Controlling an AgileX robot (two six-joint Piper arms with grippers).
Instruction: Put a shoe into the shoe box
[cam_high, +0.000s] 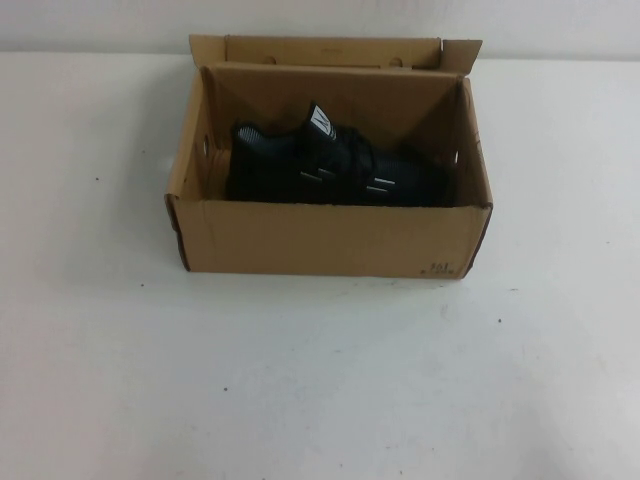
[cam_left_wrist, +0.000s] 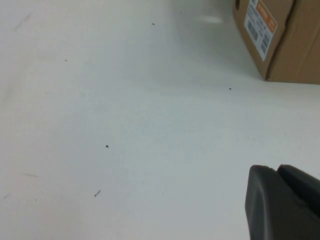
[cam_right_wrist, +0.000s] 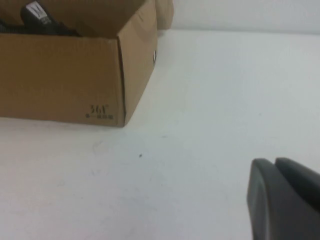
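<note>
The black shoe (cam_high: 330, 165) lies inside the open brown shoe box (cam_high: 330, 240) at the middle back of the table, its white logo tag up and its toe toward the box's right end. Its tag (cam_right_wrist: 36, 11) peeks over the box wall (cam_right_wrist: 60, 80) in the right wrist view. A box corner with an orange label (cam_left_wrist: 280, 35) shows in the left wrist view. My left gripper (cam_left_wrist: 276, 171) is shut and empty over bare table, away from the box. My right gripper (cam_right_wrist: 274, 164) is shut and empty over the table to the box's right. Neither shows in the high view.
The box's lid flap (cam_high: 330, 50) stands open at the back. The white table (cam_high: 320, 380) stretches wide in front of and beside the box. A pale wall runs behind.
</note>
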